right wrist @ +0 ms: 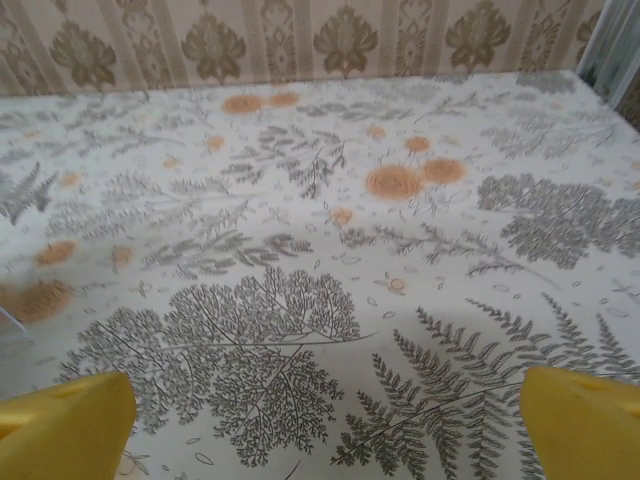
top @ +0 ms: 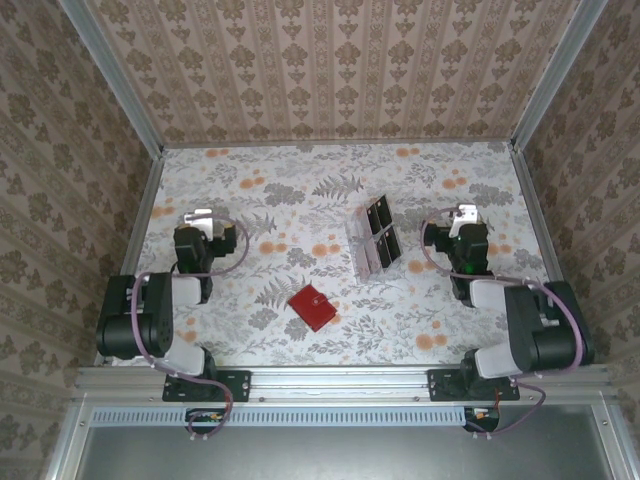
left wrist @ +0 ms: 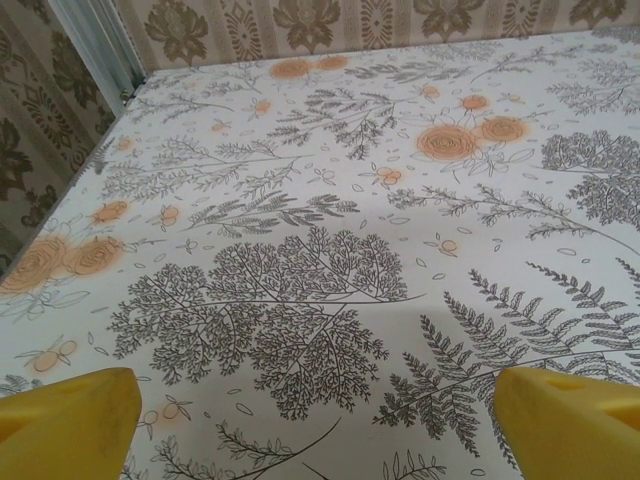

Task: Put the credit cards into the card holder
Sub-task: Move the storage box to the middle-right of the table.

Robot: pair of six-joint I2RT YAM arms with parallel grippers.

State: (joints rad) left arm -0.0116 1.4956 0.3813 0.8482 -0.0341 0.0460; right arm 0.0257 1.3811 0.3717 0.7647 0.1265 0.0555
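The red card holder lies flat and shut on the flowered table, near the front middle, between the two arms. The credit cards look like the black thin slabs standing in a clear rack behind it; their faces are too small to make out. My left gripper sits at the left of the table, well apart from the holder. In its wrist view it stands open, with bare tablecloth between the yellow fingertips. My right gripper is at the right of the rack, also open over bare cloth.
The clear rack with black panels stands right of centre. Patterned walls close in the table on three sides, with a metal corner post at the far left. A metal rail carries both arm bases along the near edge.
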